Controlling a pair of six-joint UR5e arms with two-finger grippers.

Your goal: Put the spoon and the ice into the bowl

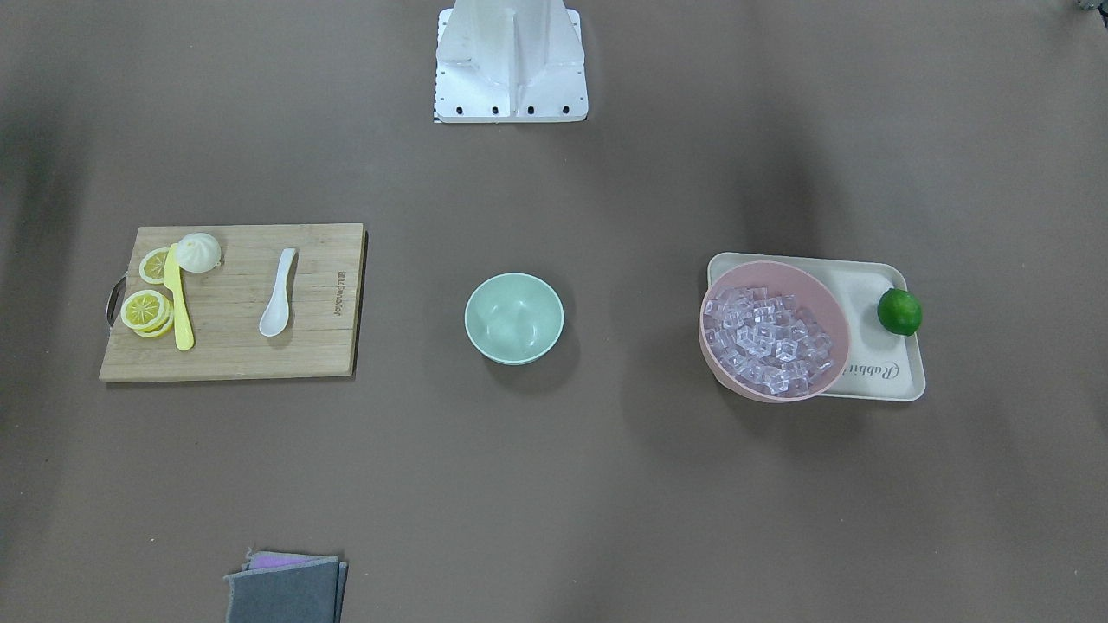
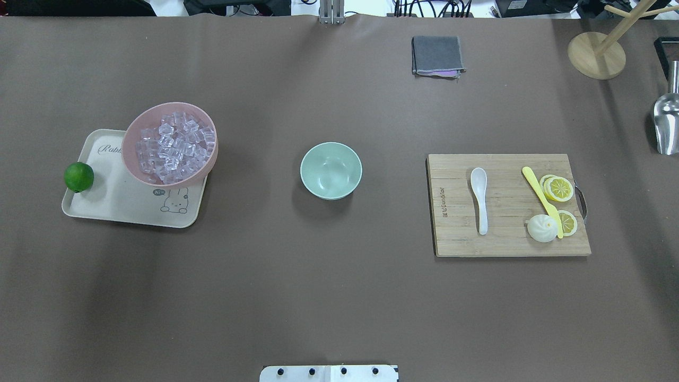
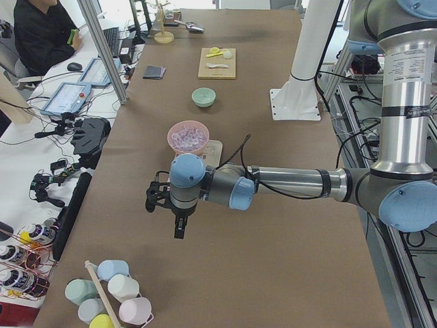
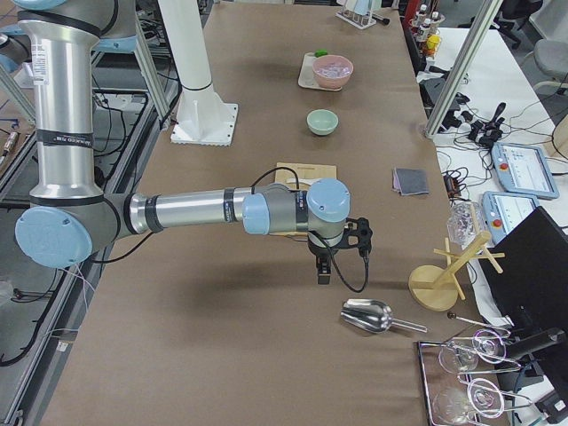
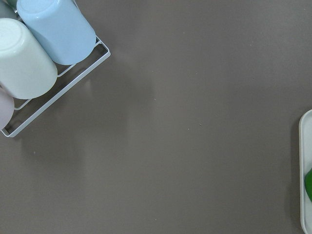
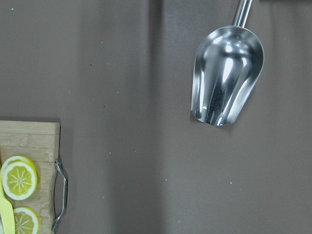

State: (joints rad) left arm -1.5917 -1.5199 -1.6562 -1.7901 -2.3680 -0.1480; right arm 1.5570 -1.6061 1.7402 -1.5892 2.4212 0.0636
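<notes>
The white spoon (image 1: 279,294) lies on a wooden cutting board (image 1: 320,346), also in the overhead view (image 2: 479,199). The mint-green bowl (image 1: 514,317) stands empty mid-table (image 2: 331,170). The ice (image 1: 766,339) is a heap of clear cubes in a pink bowl (image 1: 827,303), also overhead (image 2: 172,143). My left gripper (image 3: 179,229) hangs over the table's left end, beyond the ice. My right gripper (image 4: 325,266) hangs beyond the board, near a metal scoop (image 4: 368,315). I cannot tell whether either is open or shut.
The pink bowl rests on a cream tray (image 2: 116,207) with a lime (image 2: 78,176). A yellow knife (image 2: 541,199), lemon slices and a bun share the board. A folded grey cloth (image 2: 437,55), a wooden stand (image 2: 597,55) and a cup rack (image 5: 39,53) sit at the edges.
</notes>
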